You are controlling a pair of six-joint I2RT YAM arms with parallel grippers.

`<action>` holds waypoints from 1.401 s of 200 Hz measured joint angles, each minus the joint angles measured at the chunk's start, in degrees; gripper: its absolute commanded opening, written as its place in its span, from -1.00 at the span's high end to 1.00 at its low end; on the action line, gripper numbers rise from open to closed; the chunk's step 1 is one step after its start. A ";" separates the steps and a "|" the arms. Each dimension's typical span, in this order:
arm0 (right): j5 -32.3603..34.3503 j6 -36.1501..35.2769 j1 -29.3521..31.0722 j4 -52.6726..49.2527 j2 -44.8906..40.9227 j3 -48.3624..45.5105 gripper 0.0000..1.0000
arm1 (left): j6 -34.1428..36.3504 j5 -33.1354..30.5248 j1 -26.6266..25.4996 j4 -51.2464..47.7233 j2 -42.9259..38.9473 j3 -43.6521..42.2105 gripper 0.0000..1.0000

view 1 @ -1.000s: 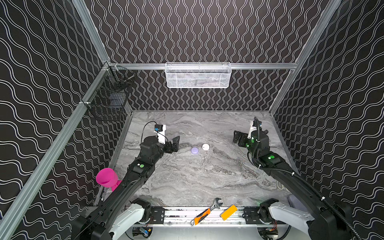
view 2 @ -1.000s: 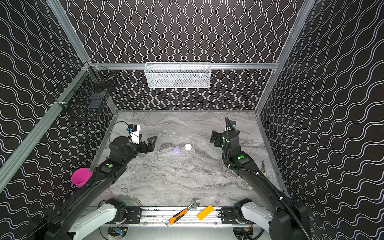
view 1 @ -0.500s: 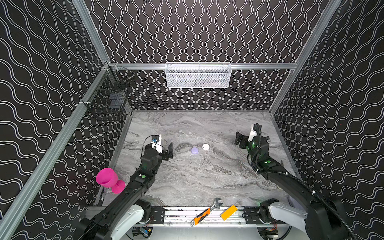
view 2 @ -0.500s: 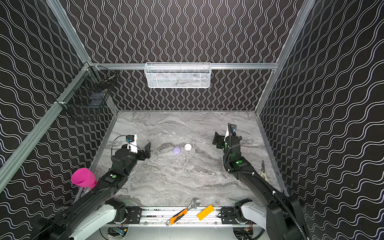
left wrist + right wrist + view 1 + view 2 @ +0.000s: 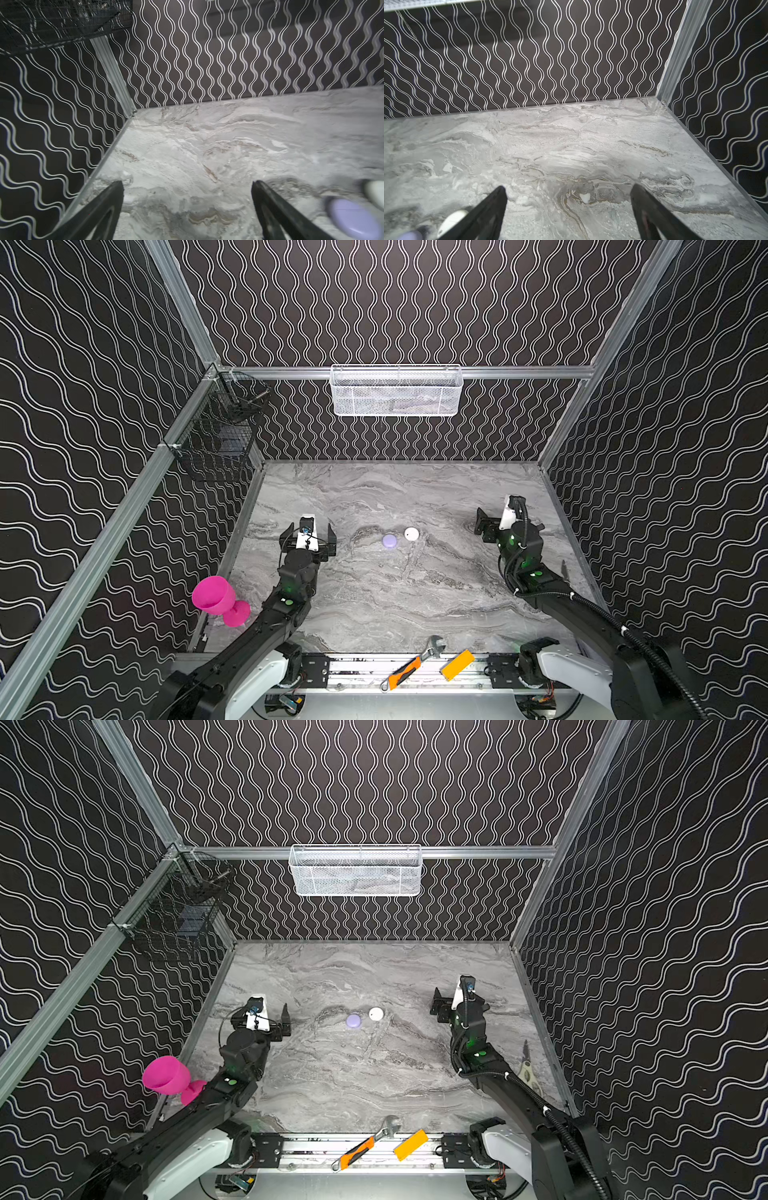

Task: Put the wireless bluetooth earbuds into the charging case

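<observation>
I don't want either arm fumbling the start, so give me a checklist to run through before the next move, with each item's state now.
1. The left tool open and empty: ok.
2. The right tool open and empty: ok.
3. The lavender case and white case side by side on the table, clear of both arms: ok.
4. Both lids open for insertion: not ok, both look shut.
5. Where the earbuds are: cannot tell, none visible in any view.
</observation>
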 measured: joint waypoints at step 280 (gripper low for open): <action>-8.76 -2.84 -15.08 24.92 12.09 -8.11 -0.84 | -1.84 25.99 18.29 24.37 32.35 5.14 -0.98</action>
